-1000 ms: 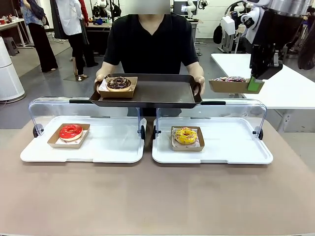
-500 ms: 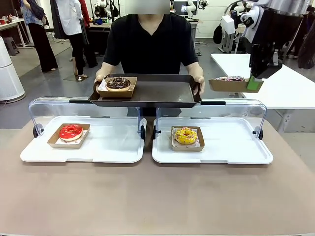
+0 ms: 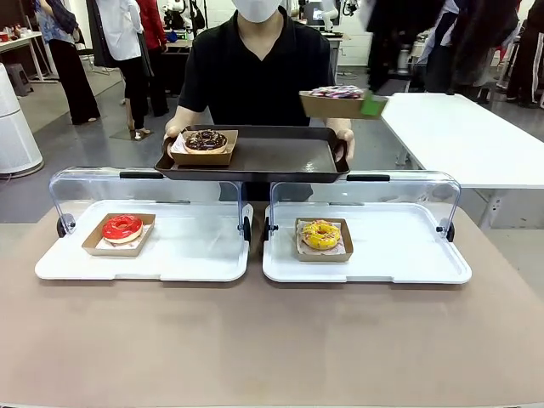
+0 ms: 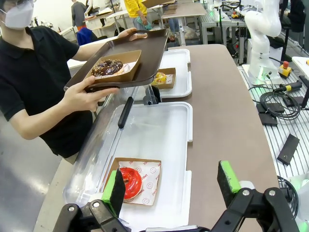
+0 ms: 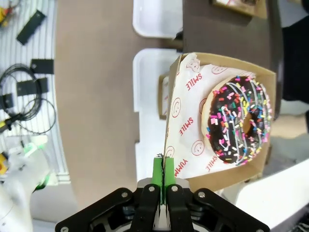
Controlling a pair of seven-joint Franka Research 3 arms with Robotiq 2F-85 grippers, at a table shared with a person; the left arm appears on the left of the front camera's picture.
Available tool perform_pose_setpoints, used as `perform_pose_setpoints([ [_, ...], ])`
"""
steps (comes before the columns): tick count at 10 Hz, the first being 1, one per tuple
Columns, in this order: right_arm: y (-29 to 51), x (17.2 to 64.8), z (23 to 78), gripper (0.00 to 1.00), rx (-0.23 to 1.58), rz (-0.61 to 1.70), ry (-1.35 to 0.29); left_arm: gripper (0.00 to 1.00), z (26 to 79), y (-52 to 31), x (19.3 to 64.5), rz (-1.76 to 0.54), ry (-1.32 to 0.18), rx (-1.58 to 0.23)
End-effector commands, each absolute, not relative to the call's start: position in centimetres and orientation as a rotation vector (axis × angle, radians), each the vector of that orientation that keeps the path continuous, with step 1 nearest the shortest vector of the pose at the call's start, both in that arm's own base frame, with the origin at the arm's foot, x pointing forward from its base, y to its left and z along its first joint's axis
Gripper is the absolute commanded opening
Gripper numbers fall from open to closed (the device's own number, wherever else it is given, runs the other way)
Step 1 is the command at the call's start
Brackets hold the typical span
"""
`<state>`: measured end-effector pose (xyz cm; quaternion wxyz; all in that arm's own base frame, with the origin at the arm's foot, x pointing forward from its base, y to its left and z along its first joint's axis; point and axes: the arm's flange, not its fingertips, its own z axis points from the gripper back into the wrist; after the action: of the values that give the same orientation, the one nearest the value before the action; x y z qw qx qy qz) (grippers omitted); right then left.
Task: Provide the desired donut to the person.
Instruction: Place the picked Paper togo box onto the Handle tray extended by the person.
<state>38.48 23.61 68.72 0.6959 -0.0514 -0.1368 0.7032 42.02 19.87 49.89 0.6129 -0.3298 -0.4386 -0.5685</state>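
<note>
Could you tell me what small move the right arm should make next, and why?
Probably lower the sprinkled donut's box, pinched at its edge by the right gripper, onto the bare part of the brown tray: it hangs just above the tray's right end, which the person holds level.

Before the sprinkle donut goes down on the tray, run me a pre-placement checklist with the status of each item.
1. Right claw shut on the cardboard tray's edge: ok.
2. Sprinkle donut seated inside its cardboard tray: ok.
3. Person's brown tray held up and level in both hands: ok.
4. Bare room on the brown tray beside the chocolate donut: ok.
5. Carried load over the brown tray's right end: looks ok in the front view; height above it cannot tell.
6. Left claw open, held off to the side, away from the handover: ok.
</note>
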Motion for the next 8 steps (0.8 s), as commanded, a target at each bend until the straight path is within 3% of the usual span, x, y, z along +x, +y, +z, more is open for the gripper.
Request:
perform_pose_setpoints([
  [1, 26.1, 41.5, 67.2, 0.02, -0.092, 1.559, -0.342, 1.0, 50.0, 20.0, 41.9, -1.311, -1.016, -0.758],
  [8, 29.9, 48.4, 58.5, 0.02, -0.116, 1.574, -0.338, 1.0, 50.0, 20.0, 41.9, -1.311, -1.016, -0.758],
])
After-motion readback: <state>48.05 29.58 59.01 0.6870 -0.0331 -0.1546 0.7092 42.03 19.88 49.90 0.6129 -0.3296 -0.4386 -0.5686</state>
